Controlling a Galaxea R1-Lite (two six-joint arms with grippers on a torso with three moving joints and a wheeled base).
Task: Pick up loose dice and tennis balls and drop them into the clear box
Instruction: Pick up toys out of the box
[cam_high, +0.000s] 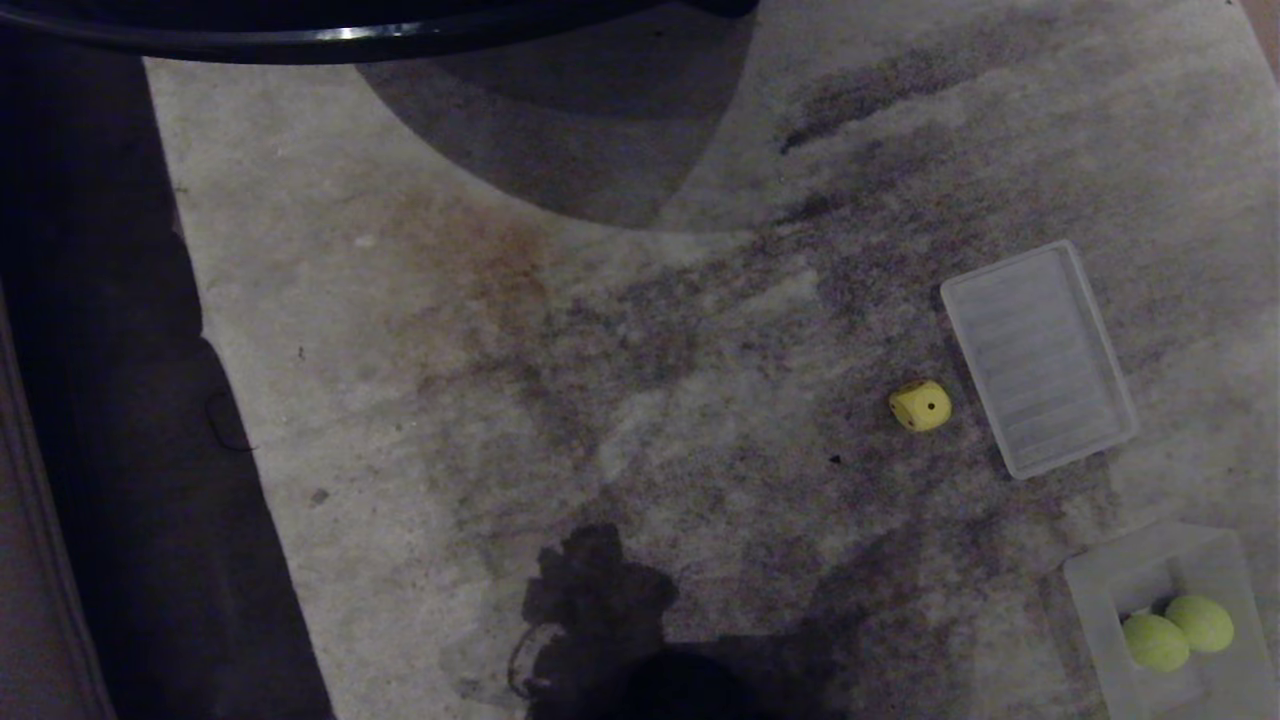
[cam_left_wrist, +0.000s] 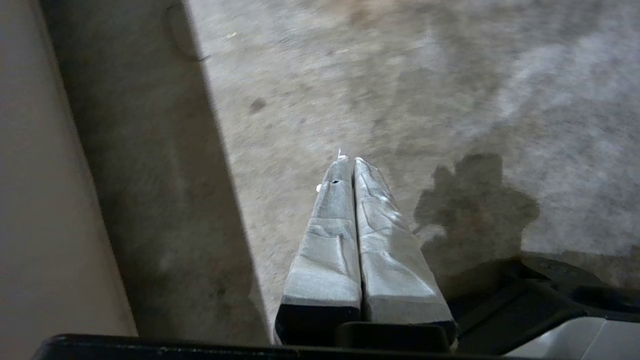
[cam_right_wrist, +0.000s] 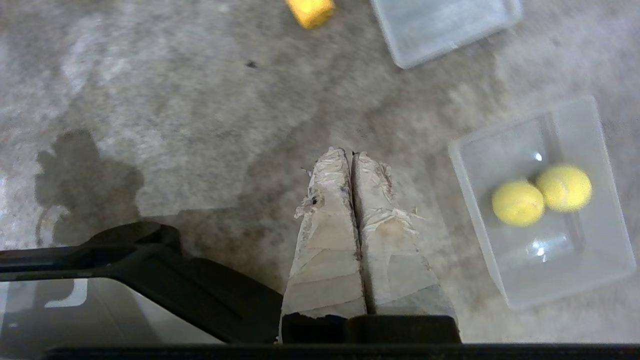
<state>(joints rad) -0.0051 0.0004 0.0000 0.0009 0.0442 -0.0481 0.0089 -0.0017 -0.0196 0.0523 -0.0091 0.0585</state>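
A yellow die with black pips lies loose on the stained concrete floor. The clear box sits at the near right and holds two tennis balls side by side. Neither arm shows in the head view. My right gripper hangs shut and empty over bare floor, short of the box and well short of the die. My left gripper is shut and empty, parked above bare floor by a dark strip.
A flat ribbed translucent lid lies just right of the die. A dark strip and a pale wall edge run along the left. A dark round rim and its shadow sit at the far top.
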